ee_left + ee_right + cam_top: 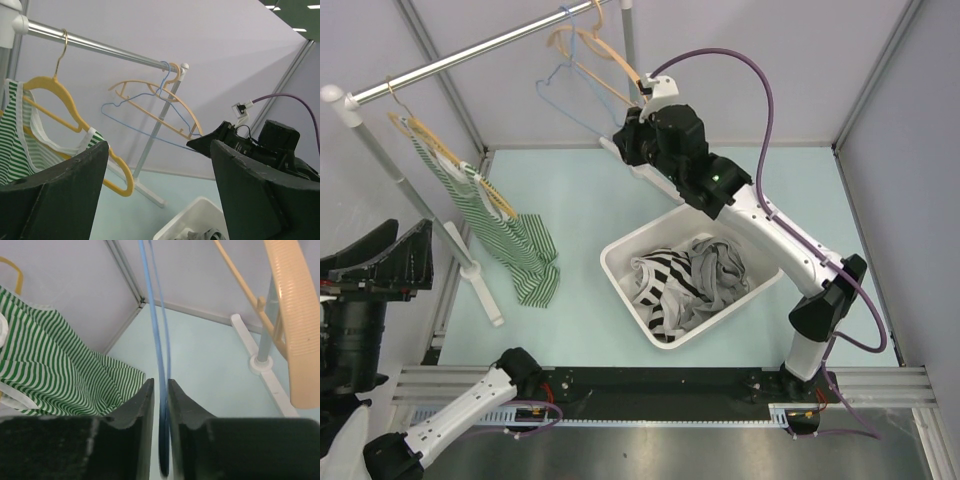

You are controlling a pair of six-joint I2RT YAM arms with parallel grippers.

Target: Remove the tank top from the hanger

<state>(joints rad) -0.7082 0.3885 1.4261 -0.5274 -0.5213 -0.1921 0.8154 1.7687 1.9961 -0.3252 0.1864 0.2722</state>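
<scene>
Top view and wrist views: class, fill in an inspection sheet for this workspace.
Surface: pale green table.
Job's things: green-striped tank top hangs on yellow hanger on the rail.
Clutter: white bin holding striped clothes; peach hanger and blue hanger, both bare.
Grippers: left gripper wide open, empty; right gripper opening around blue hanger's wire.
Cables: purple cable arcs high over the table.
Surroundings: pale wall panels.

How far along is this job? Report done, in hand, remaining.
Done: several garments lie in the white plastic bin. In hand: right end effector is opening around the bare blue wire hanger; left end effector is open. Left: green-striped tank top hangs on its yellow plastic hanger.
</scene>
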